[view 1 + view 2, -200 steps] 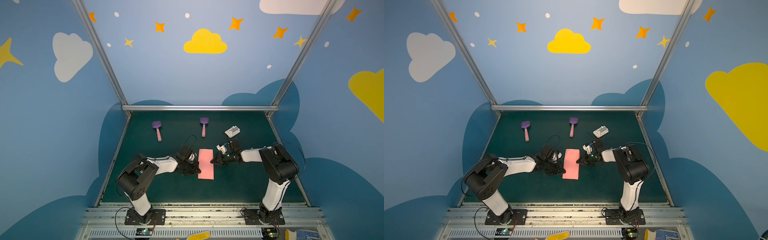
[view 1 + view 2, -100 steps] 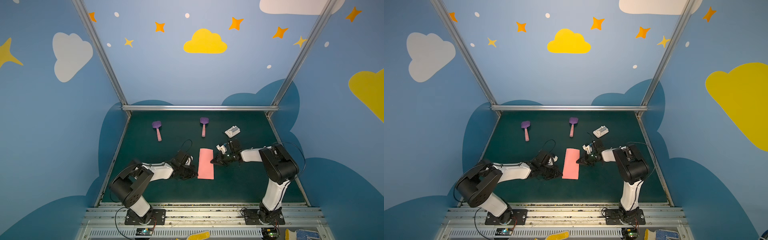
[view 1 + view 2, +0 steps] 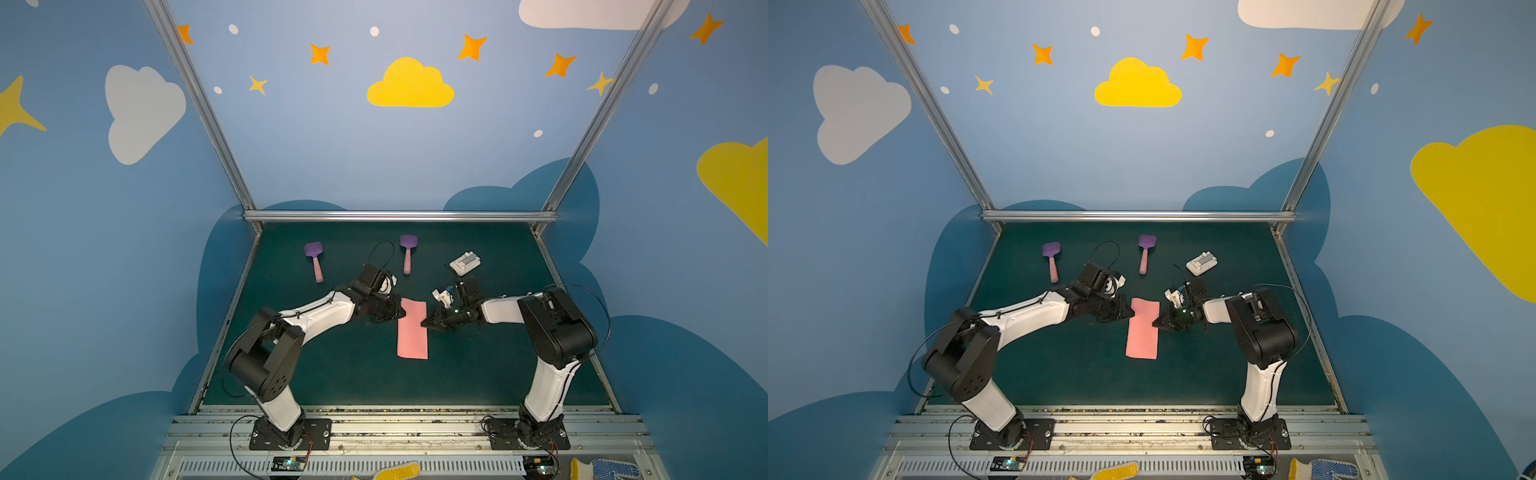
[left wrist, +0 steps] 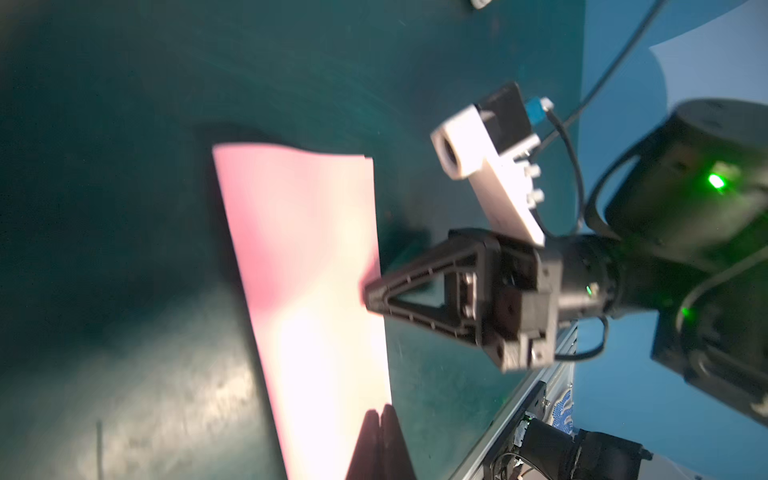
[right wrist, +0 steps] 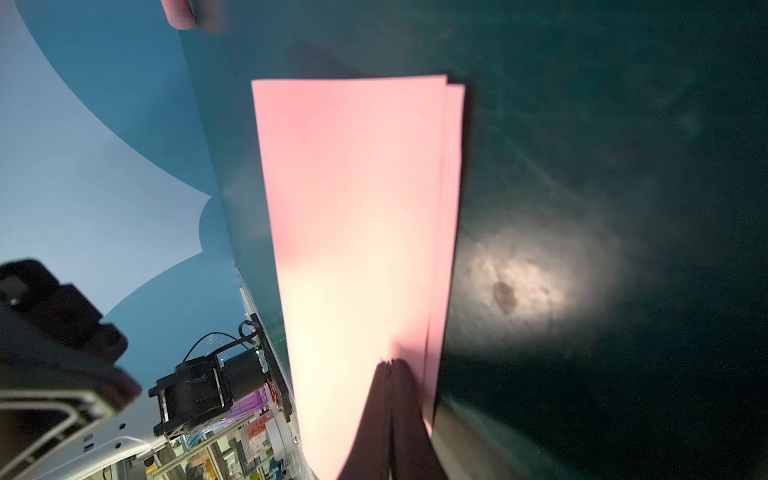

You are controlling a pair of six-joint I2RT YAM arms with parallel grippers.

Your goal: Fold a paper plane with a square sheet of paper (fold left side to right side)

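Square sheet of paper [image 3: 412, 332], folded narrow, lies flat mid-desk [image 3: 332, 374]. Left end effector [image 3: 400, 318], closed and empty, hovers above the sheet; right end effector [image 3: 423, 323], likewise closed, meets its right edge.

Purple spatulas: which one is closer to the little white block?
The middle spatula, lying just left of the white block in both top views. The other spatula lies much farther left.

I logged the left arm [image 3: 320, 316] and right arm [image 3: 548, 386] as twins: white link shells, bulky black joint housings, black base plates [image 3: 320, 434] with screws. Thin black cables [image 4: 577, 174] looped off the wrists. The right gripper [image 4: 368, 295] had black ribbed triangular fingers [image 4: 415, 274], a white camera bracket [image 4: 490, 174], green LEDs [image 4: 715, 180].
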